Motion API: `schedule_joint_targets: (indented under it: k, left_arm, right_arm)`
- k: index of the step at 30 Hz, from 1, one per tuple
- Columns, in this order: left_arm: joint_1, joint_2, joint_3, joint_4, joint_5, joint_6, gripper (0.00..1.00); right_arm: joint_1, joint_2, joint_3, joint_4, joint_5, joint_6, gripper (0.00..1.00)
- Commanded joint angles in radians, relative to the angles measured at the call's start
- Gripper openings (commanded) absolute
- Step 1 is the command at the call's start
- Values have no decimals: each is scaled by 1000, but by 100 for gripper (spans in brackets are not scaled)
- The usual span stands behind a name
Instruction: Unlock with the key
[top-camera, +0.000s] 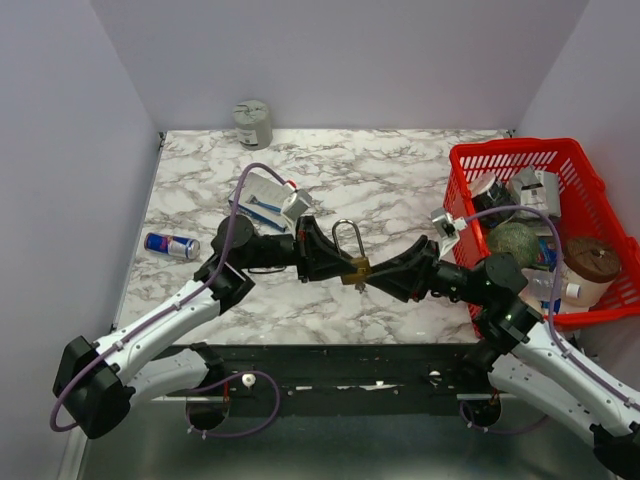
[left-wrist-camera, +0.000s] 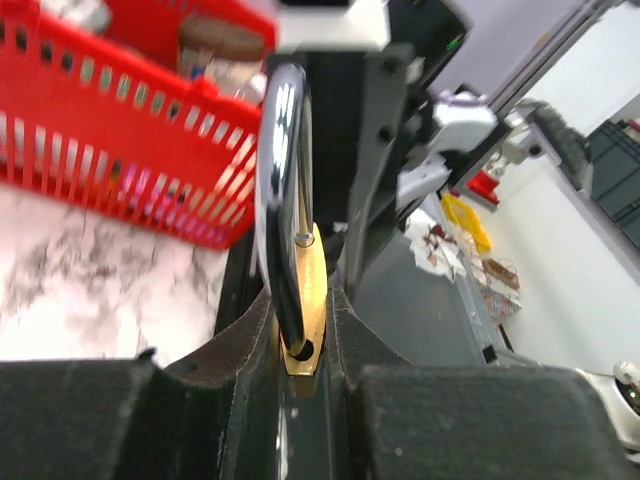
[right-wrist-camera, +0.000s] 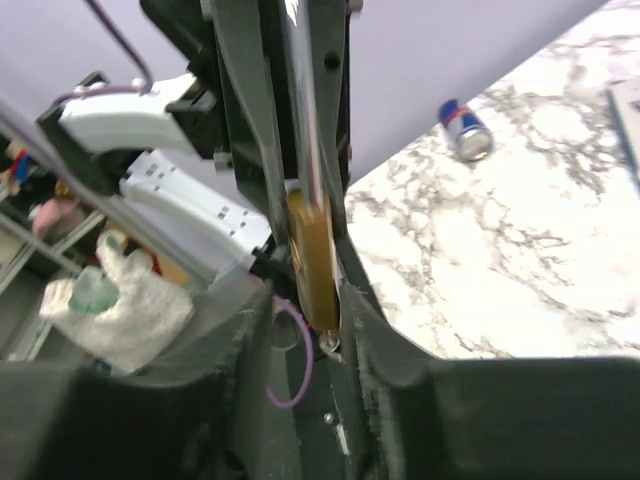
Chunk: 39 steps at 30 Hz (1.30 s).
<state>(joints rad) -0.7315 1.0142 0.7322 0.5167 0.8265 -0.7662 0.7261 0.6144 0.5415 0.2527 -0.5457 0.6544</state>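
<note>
A brass padlock (top-camera: 356, 267) with a steel shackle (top-camera: 348, 238) hangs over the middle of the marble table. My left gripper (top-camera: 343, 264) is shut on its body. In the left wrist view the brass body (left-wrist-camera: 306, 300) sits pinched between both pads, the shackle (left-wrist-camera: 280, 180) standing up from it. My right gripper (top-camera: 378, 279) meets the padlock from the right. In the right wrist view its jaws stand apart around the padlock (right-wrist-camera: 312, 255), with a gap on the left side. A small silvery key (right-wrist-camera: 331, 344) sticks out of the lock's lower end. I cannot tell whether the shackle is released.
A red basket (top-camera: 515, 148) full of odds and ends stands at the right edge. A blue drink can (top-camera: 171, 245) lies at the left. A flat package with a blue-handled tool (top-camera: 262, 202) lies behind the left gripper. A grey cylinder (top-camera: 253, 123) stands at the back.
</note>
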Motion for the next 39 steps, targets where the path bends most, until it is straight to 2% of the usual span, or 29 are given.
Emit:
schedule_joint_targets:
  k: [1, 4, 8, 17, 30, 33, 34, 36, 37, 39]
  left_arm:
    - [26, 17, -8, -118, 54, 42, 0]
    - [37, 26, -2, -122, 94, 68, 0]
    - [38, 46, -2, -138, 152, 103, 0]
    - [37, 75, -2, -219, 217, 199, 0]
    - [37, 80, 1, -248, 214, 228, 0]
    - [37, 81, 1, -248, 211, 228, 0]
    - [38, 81, -1, -247, 209, 228, 0]
    - [37, 81, -4, -247, 203, 226, 0]
    - [37, 81, -4, -247, 191, 226, 0]
    - [37, 80, -8, -250, 177, 226, 0]
  right_arm:
    - [-5, -36, 51, -44, 113, -71, 53]
    - [-5, -38, 66, -75, 109, -90, 66]
    - [-5, -15, 110, -127, 118, -137, 71]
    - [-5, 126, 267, -250, 182, -275, 73]
    - [13, 295, 333, -279, 72, -294, 72]
    - [21, 320, 344, -276, 24, -289, 64]
    - [25, 323, 344, -273, 17, -288, 53]
    - [29, 329, 341, -264, -5, -280, 39]
    - [30, 328, 336, -262, -7, -268, 27]
    - [30, 320, 325, -230, -5, -259, 18]
